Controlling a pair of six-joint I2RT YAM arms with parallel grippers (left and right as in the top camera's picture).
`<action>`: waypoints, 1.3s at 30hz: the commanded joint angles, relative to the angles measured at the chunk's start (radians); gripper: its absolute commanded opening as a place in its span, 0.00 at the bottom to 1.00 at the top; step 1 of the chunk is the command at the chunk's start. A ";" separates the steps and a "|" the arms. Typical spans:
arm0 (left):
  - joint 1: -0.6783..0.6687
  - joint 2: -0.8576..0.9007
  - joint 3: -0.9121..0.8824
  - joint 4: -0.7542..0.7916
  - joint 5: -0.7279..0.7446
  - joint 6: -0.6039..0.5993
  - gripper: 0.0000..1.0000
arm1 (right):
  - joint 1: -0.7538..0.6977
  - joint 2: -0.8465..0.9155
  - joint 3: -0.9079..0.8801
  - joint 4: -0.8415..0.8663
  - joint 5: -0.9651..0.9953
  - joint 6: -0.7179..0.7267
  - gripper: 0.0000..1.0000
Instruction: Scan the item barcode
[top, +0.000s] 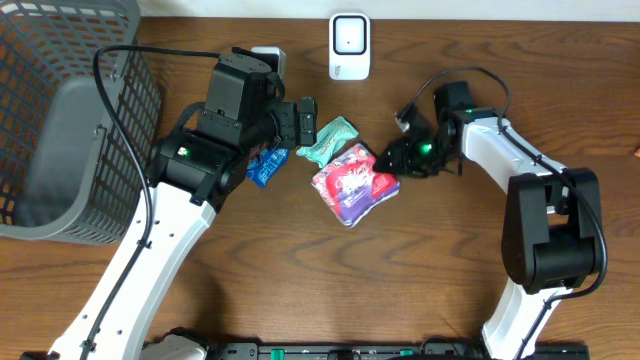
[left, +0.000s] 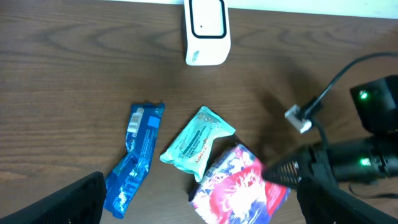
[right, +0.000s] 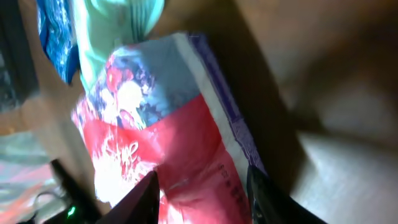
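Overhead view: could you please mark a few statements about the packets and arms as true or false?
1. The pink packet lies next to the mint packet. True.
2. The blue packet sits in the basket. False: it lies on the table.
3. The right gripper's jaws straddle the pink packet's edge. True.
4. The left gripper holds the mint packet. False: its jaws are open and empty.
5. The scanner lies between the packets. False: it stands apart, by the table's far edge.

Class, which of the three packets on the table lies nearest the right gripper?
The pink-and-purple packet: the right gripper is at its edge, while the mint packet and blue packet lie farther off.
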 joint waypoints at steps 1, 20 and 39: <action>0.003 0.003 0.019 -0.002 -0.013 -0.005 0.98 | 0.008 -0.056 0.000 -0.078 -0.052 -0.051 0.41; 0.003 0.003 0.019 -0.002 -0.013 -0.005 0.98 | 0.078 -0.192 0.000 -0.081 0.275 0.124 0.56; 0.003 0.003 0.019 -0.002 -0.013 -0.005 0.98 | 0.265 -0.119 -0.008 -0.037 0.573 0.235 0.60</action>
